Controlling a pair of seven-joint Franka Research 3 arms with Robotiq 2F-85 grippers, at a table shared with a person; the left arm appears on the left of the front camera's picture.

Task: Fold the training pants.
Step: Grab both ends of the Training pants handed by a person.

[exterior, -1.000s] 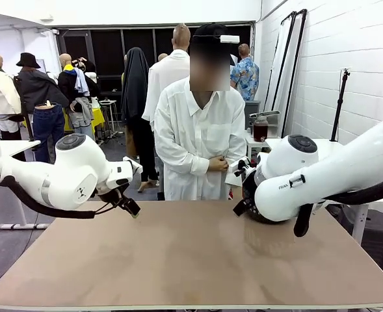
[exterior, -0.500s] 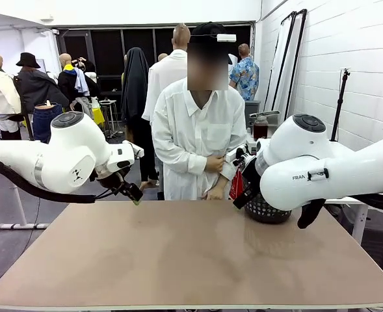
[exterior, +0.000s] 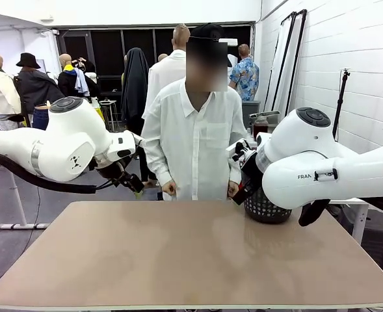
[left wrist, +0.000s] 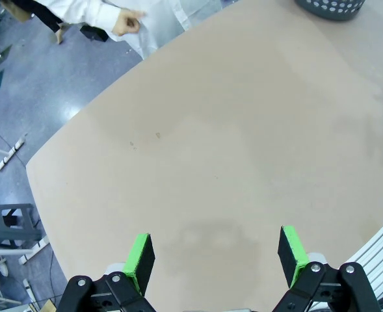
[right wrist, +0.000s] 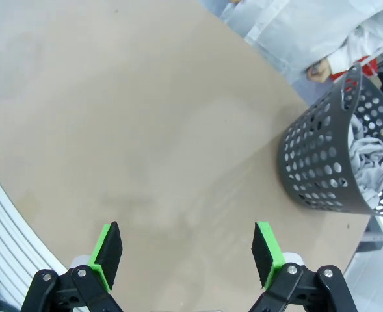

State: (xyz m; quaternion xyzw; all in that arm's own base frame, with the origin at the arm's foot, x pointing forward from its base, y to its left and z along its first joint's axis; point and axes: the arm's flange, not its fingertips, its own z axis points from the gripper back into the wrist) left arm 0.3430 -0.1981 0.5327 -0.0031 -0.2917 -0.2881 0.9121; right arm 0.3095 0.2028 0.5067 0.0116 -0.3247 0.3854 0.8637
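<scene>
Training pants [right wrist: 368, 157] grey, bunched inside basket [right wrist: 308, 170], seen from right wrist

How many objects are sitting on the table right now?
1: a black mesh basket at the table's far right corner, near the person. It holds bunched light grey fabric, probably the training pants; other items may be hidden inside.

On the table [right wrist: 145, 130], far right, the basket [right wrist: 315, 175] holds the training pants [right wrist: 368, 162].
</scene>
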